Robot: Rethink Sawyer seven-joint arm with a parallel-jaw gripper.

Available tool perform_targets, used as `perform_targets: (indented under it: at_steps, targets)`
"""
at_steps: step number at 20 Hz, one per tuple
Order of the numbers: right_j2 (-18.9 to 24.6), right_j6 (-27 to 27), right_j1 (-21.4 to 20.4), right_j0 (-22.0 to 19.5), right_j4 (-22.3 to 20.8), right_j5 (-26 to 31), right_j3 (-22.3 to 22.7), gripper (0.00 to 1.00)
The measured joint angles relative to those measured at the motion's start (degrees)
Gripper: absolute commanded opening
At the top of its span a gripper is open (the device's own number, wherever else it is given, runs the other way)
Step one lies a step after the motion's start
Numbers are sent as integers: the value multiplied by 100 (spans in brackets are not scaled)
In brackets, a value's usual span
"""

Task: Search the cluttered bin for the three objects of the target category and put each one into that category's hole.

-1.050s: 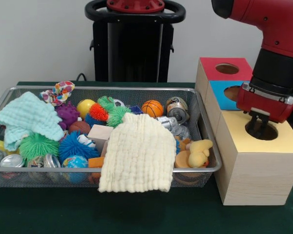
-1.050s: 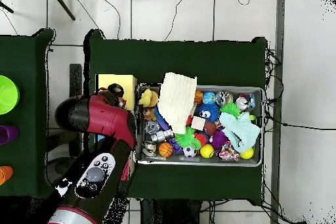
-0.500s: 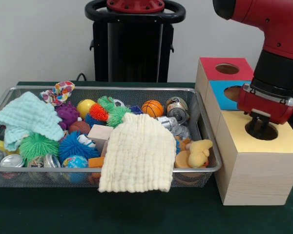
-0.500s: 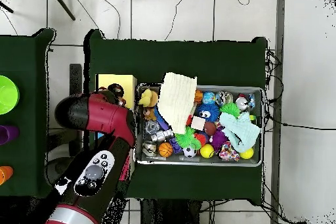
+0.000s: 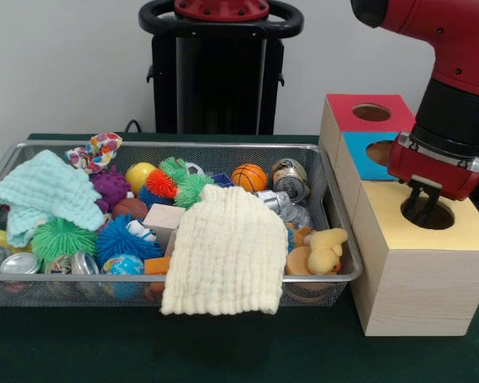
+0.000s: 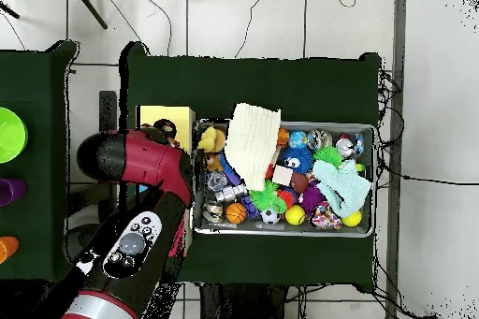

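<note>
Nearest the camera, a pale yellow cloth hangs over the front rim of the wire bin, its lower edge outside the mesh. Just behind that rim lie a yellow plush duck at the right, a blue spiky ball and a green spiky ball to the left, and a wooden block between the blue ball and the cloth.

Right of the bin stands a row of three wooden boxes. The nearest, yellow-topped box has a round hole in its lid. The gripper hangs directly over this hole, its dark tips at or just inside the opening. How far it is parted cannot be told, and nothing is seen held in it. In the overhead view, the arm covers the boxes and only the yellow lid shows.

Farther back in the bin are a mint cloth, a small basketball and a metal can.

Beyond the yellow box stand the blue-topped box and, farthest, the red-topped box.
</note>
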Motion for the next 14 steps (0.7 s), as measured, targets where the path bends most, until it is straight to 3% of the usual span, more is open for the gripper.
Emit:
perform_targets:
  at_steps: [14]
  targets:
    - [-198, 0, 148, 1, -6, 607, -333, 0]
